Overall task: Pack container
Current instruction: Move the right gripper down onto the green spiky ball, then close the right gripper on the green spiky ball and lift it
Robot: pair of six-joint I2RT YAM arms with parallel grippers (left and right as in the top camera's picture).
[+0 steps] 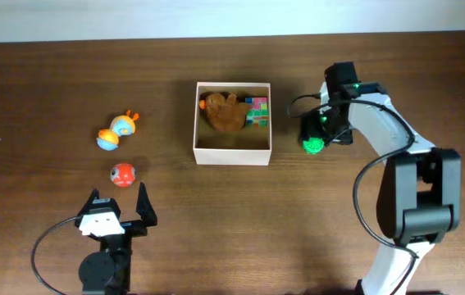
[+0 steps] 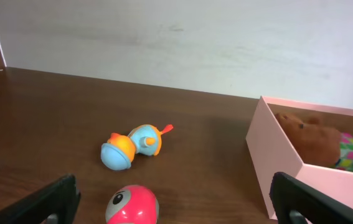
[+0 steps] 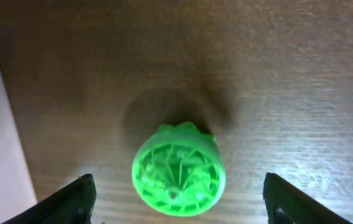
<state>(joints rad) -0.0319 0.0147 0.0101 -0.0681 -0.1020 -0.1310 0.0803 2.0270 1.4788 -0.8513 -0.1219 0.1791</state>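
The container [image 1: 233,154] is a shallow square white-walled box at the table's middle; it holds a brown plush toy [image 1: 226,113] and a multicoloured cube [image 1: 257,111]. It also shows in the left wrist view [image 2: 276,155]. A green round toy [image 1: 313,146] lies right of the container; in the right wrist view it [image 3: 177,169] sits between the fingers of my open right gripper [image 3: 179,202], untouched. A red ball toy [image 1: 123,174] lies just ahead of my open left gripper [image 1: 118,205], between its fingers in the left wrist view [image 2: 132,205]. A blue-and-orange toy [image 1: 116,131] lies beyond it.
The dark wooden table [image 1: 43,90] carries everything. A pale wall [image 2: 182,43] runs behind the table's far edge. My right arm's cable [image 1: 363,184] loops beside its base at the right.
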